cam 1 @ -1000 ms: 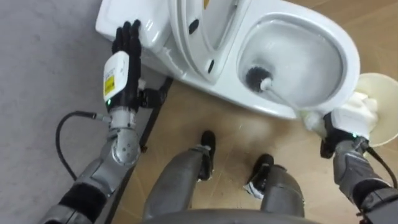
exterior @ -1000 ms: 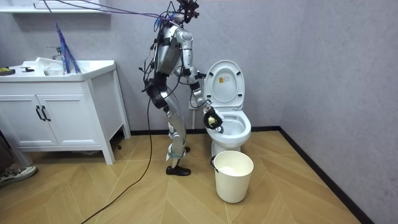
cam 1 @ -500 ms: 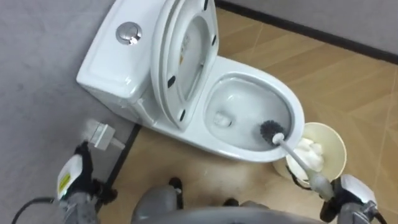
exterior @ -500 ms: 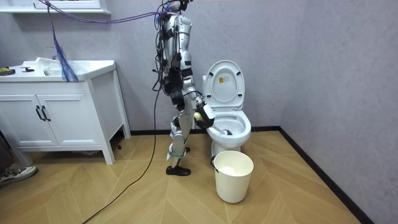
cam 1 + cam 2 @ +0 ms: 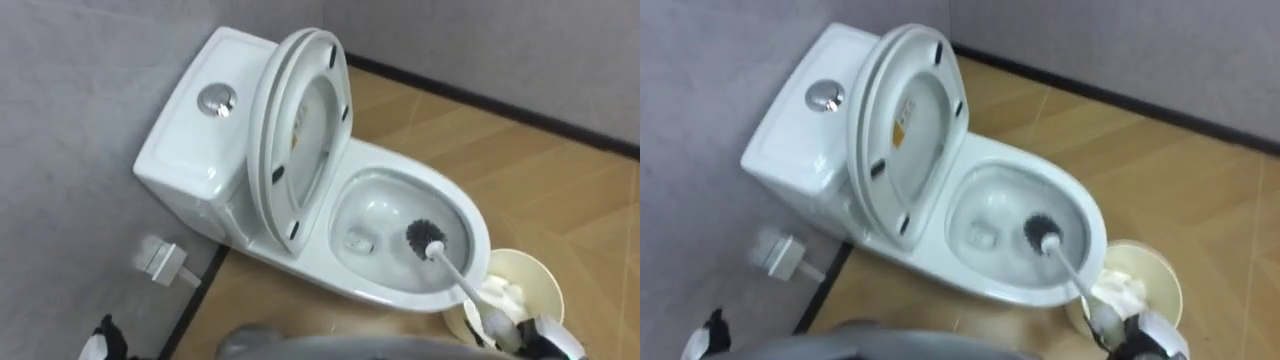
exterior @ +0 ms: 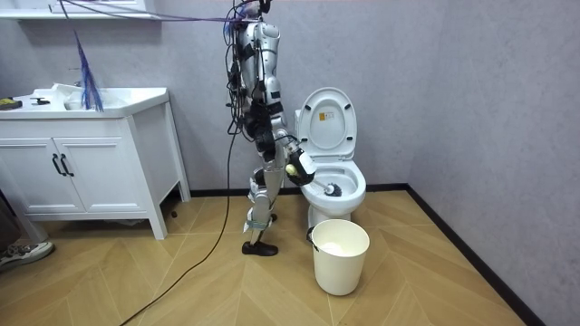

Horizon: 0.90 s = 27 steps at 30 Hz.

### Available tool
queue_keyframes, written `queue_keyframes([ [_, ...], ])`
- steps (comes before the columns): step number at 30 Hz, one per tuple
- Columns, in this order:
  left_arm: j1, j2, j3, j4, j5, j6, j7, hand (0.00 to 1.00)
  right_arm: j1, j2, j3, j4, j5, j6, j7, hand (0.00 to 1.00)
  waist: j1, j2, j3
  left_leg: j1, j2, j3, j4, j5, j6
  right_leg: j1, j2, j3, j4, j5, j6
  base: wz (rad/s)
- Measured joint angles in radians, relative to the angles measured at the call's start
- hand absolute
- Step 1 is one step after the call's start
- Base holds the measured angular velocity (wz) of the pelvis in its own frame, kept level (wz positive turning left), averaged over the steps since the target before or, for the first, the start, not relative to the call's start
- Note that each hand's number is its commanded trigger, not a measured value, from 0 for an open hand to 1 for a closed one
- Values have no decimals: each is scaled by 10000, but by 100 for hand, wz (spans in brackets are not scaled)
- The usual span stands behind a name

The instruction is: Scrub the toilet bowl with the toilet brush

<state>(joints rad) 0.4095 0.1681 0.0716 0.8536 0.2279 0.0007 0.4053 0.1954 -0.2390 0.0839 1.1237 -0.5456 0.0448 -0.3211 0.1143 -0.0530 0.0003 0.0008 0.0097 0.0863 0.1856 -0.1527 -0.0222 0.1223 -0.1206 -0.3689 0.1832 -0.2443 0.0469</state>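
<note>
The white toilet (image 5: 400,290) stands against the grey wall with lid and seat (image 5: 300,140) raised. The toilet brush has its black bristle head (image 5: 425,236) inside the bowl, on the side nearest the bin. Its white handle (image 5: 460,285) slopes over the front rim down to my right hand (image 5: 548,338) at the bottom right edge, which grips it. In the room view I stand upright at the toilet's left side, my right hand (image 6: 294,166) holding the brush (image 6: 332,189) into the bowl. My left hand (image 5: 100,340) peeks in at the bottom left edge, low beside the wall.
A cream bin (image 5: 525,285) with white paper in it stands on the wood floor just in front of the bowl, close to the brush handle. A white wall fitting (image 5: 160,260) sits low beside the tank. A white vanity cabinet (image 6: 86,163) stands at the room view's left.
I have risen from a bend to standing, so the eye view pulled back. My left hand left the tank and dropped low. The brush head shifted across the bowl.
</note>
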Motion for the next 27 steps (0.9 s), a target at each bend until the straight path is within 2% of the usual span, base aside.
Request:
queue_keyframes([
  [3, -52, 0, 456, 348, 3, 166, -77, 0, 17, 56, -481, -17, 88, 1, 52, 100, -66, -8, 14, 217, -1, 26, -123, 0, 0, 159, 11, 96, -21, -7, 11, -4],
  [7, -163, 0, 547, 513, -20, 230, -66, 0, 29, 83, -680, -16, 336, -24, -79, 100, -76, 23, 18, 411, 3, 179, -218, 0, 0, 265, 20, 254, -112, -6, 12, -8],
  [10, -325, -17, 773, 528, -206, 228, -50, 0, 119, 212, -902, -109, 354, -217, -266, 100, -296, 27, 21, 565, 4, 216, -223, -11, 5, 372, 38, 484, -116, -6, 13, -9],
  [14, -844, -64, 802, 705, -201, 76, -34, 0, 327, 466, -1057, -414, 369, -619, -762, 100, -376, 252, 68, 763, 130, 598, -216, -147, -12, 343, 163, 1092, -117, 26, -9, -32],
  [16, -974, -153, 793, 736, -233, 31, -34, 0, 377, 541, -1062, -556, 371, -796, -942, 100, -562, 358, 47, 821, 174, 818, -220, -197, -23, 272, 195, 1330, -108, 41, -16, -38],
  [17, -1053, -258, 726, 734, -411, 21, -35, 0, 479, 542, -1123, -830, 367, -850, -1143, 100, -671, 415, 2, 832, 181, 997, -231, -207, -8, 174, 195, 1503, -58, 48, -7, -39],
  [20, -1109, -406, 631, 738, -630, -80, -42, 0, 568, 603, -1544, -1276, 491, -1027, -1768, 100, -960, 593, -17, 996, 187, 1380, -398, -221, 10, -26, 198, 1968, 51, 80, 14, -44],
  [24, -1432, -407, 652, 981, -654, -124, -61, 0, 694, 872, -2127, -1593, 925, -1133, -2455, 100, -1228, 601, -24, 1265, 223, 1821, -546, -282, -5, -67, 262, 2517, 86, 117, 29, -39],
  [27, -1606, -403, 634, 1044, -916, -151, -235, 0, 709, 914, -2261, -1618, 1052, -1185, -2751, 100, -1466, 583, -31, 1357, 224, 1888, -546, -305, -6, -81, 272, 2732, 109, 147, 37, -23],
])
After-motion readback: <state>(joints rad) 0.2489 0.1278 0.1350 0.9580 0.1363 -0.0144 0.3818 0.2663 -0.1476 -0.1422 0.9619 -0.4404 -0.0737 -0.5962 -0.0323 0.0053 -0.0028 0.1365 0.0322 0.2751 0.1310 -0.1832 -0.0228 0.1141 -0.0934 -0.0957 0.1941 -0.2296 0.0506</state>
